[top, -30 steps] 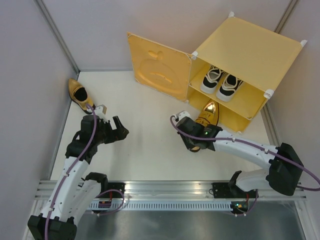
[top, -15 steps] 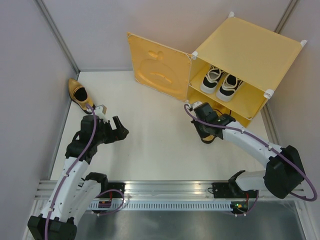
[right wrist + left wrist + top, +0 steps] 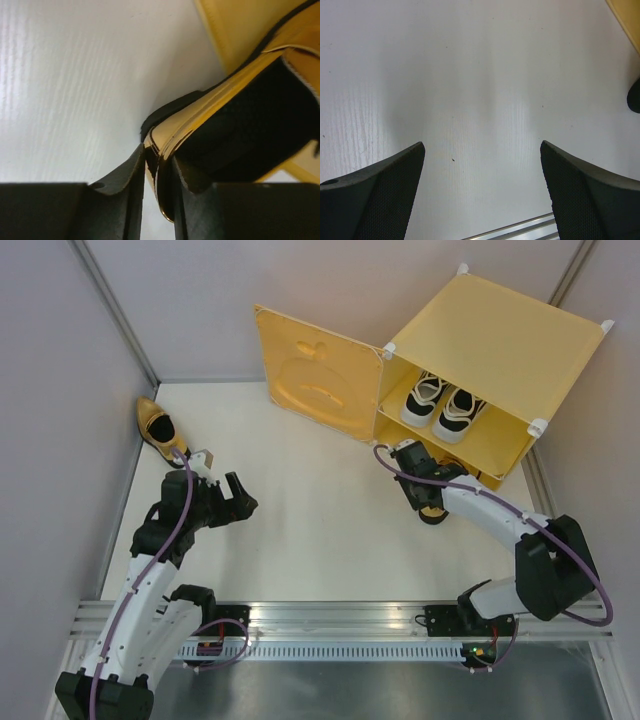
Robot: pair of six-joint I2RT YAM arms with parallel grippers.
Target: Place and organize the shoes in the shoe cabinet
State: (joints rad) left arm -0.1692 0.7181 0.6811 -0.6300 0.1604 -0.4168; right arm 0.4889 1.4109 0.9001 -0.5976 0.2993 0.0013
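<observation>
A white table is enclosed by pale panels. The left pincer is held wide, the right pincer narrowed on a gold shoe.

right gripper moved forward, gold loafer now at shoe cabinet's lower opening

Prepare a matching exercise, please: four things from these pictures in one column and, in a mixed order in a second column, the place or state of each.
Column one
1. white sneakers
2. left gold loafer
3. right gold loafer
4. cabinet door

Column two
A. swung open
B. heel rim between the right fingers
C. in the upper compartment of the shoe cabinet
D. lying on the table, far left

Pairs: 1-C, 2-D, 3-B, 4-A
</observation>
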